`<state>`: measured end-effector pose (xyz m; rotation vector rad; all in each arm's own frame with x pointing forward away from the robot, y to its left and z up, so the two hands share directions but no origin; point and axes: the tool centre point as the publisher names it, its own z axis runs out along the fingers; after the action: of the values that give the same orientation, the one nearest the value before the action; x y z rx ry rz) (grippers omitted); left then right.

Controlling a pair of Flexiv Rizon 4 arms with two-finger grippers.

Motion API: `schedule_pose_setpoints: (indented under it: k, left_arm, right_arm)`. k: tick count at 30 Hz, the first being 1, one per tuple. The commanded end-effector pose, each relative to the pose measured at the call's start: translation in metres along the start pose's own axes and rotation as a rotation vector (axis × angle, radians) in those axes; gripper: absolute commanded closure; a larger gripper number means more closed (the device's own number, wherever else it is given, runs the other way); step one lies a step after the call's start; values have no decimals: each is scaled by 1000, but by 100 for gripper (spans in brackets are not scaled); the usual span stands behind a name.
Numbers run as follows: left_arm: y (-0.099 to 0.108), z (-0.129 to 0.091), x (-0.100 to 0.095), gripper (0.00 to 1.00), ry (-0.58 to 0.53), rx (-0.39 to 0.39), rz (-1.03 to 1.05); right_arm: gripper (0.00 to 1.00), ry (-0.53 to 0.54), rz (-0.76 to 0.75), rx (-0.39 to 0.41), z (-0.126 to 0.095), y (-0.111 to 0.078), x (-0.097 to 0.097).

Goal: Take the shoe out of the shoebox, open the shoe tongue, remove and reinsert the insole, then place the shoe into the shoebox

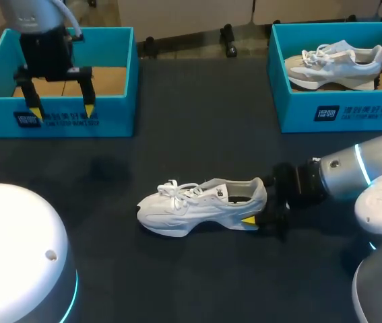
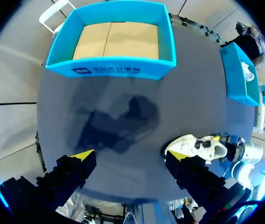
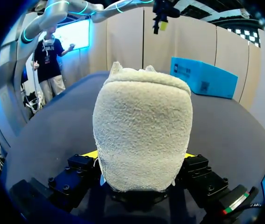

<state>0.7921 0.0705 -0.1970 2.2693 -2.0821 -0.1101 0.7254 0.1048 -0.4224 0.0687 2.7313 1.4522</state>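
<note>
A white sneaker (image 1: pixel 197 205) stands upright on the dark table, toe to the left, laces tied. My right gripper (image 1: pixel 257 208) is shut on its heel, one finger on each side. In the right wrist view the fuzzy heel (image 3: pixel 141 126) fills the space between the fingers of that gripper (image 3: pixel 139 156), whose yellow tips only peek out. My left gripper (image 1: pixel 62 109) hangs open and empty over the front wall of the empty blue shoebox (image 1: pixel 56 118) at the back left. In the left wrist view, the left gripper (image 2: pixel 130 156) has the shoebox (image 2: pixel 109 70) ahead and the sneaker (image 2: pixel 197 144) beside one finger.
A second blue shoebox (image 1: pixel 352 111) at the back right holds a beige and white shoe (image 1: pixel 335 64). The table between the two boxes and in front of the left box is bare dark surface.
</note>
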Motion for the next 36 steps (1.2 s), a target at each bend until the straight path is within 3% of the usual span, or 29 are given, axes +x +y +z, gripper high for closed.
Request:
schedule_pose_setpoints:
  k: [1,10,19,25,36]
  left_arm:
    - [24,3,4,0,-9,61,-4]
    - [66,13,23,0,-25,39,-22]
    - [97,29,64,0,-46,55,14]
    - [101,45,102,0,-49,64,67]
    - [100,55,177,0,-2,128,217]
  right_arm:
    - [100,-1,0,5,3,-5,-4]
    - [100,-1,0,5,3,-5,-4]
    - [100,-1,0,5,3,-5,-4]
    - [100,-1,0,5,3,-5,-4]
    - [100,-1,0,5,3,-5,-4]
